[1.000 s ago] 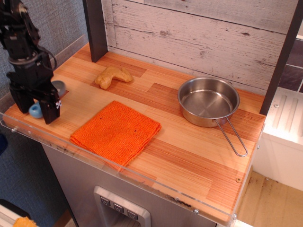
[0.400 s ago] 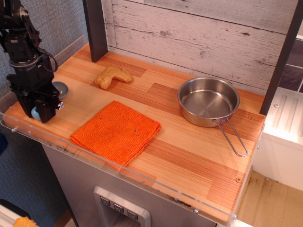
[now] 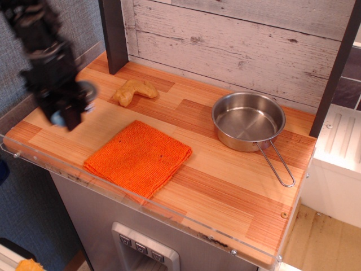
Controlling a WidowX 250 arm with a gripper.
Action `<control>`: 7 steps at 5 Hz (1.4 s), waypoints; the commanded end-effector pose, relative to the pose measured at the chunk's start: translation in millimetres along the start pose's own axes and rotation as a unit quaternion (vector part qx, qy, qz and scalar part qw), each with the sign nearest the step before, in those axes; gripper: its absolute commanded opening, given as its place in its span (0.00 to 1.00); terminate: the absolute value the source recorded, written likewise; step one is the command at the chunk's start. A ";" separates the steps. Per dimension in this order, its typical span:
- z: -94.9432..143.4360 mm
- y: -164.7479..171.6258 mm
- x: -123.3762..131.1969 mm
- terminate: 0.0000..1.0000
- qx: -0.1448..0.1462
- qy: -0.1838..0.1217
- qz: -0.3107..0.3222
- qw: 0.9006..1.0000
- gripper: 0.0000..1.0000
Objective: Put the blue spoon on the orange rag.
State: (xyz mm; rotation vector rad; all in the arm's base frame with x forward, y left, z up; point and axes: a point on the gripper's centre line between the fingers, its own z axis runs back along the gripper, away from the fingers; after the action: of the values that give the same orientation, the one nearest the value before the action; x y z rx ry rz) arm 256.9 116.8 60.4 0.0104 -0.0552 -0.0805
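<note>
My black gripper is blurred with motion at the left, above the wooden counter. It is shut on the blue spoon; the light-blue handle end shows between the fingers and the grey bowl sticks out at the upper right. The spoon is lifted off the counter. The orange rag lies flat near the front edge, to the right of and below the gripper.
A yellow-tan lumpy food piece lies behind the rag. A steel pan with a wire handle stands at the right. A dark post stands at the back left. A clear plastic lip runs along the counter's front edge.
The gripper closed on the spoon's handle, then rose and moved right and back, carrying the spoon off the counter.
</note>
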 end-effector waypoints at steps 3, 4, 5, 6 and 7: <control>-12.4 -72.7 -0.8 0.00 -0.014 0.005 -0.052 0.999 0.00; -8.7 -70.2 -1.8 0.00 -0.014 0.001 -0.044 0.999 1.00; -3.9 -68.6 0.1 0.00 -0.017 -0.003 -0.049 0.999 1.00; 13.5 -69.0 7.9 0.00 -0.012 -0.020 -0.057 0.998 1.00; 32.6 -67.5 17.4 0.00 0.004 -0.029 -0.036 0.999 1.00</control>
State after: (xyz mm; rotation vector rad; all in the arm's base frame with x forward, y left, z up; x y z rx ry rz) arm 262.3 45.9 78.0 0.0017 -0.0583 -0.1407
